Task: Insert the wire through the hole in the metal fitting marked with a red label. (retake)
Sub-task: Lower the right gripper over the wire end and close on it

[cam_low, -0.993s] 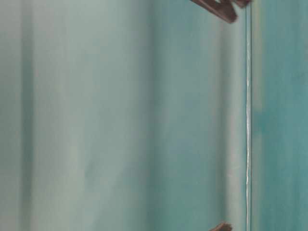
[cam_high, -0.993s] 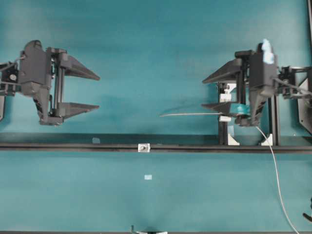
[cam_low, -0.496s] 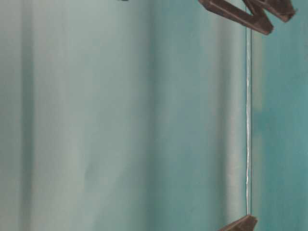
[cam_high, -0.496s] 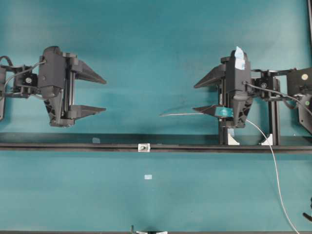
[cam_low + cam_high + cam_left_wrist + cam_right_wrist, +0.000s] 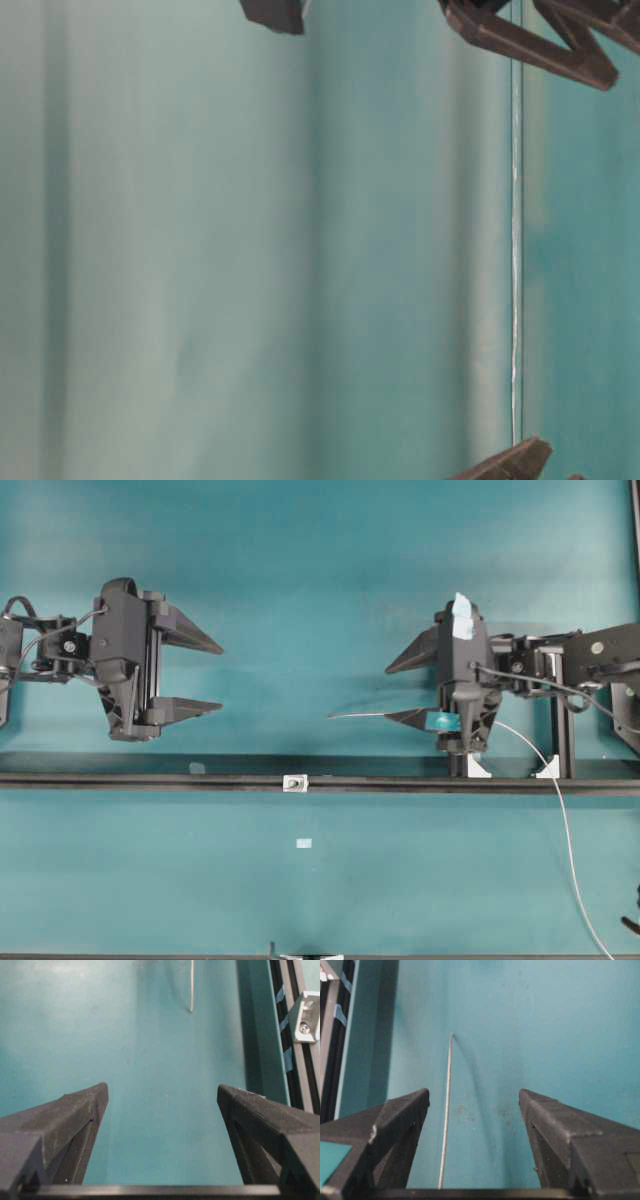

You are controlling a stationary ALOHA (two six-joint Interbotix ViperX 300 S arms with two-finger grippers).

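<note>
Both open grippers advanced inward; wire (image 5: 375, 715) lies between.

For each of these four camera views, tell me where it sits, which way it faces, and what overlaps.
Overhead: above, facing down on left claw, right claw, wire, rail, fitting.
Table-level: low, turned sideways, blurred; dark claw parts at its edges.
Left wrist: on the left arm, facing past its open fingers to the wire tip.
Right wrist: on the right arm, the wire between its open fingers.
Shared: both wrist views show the wire.
</note>
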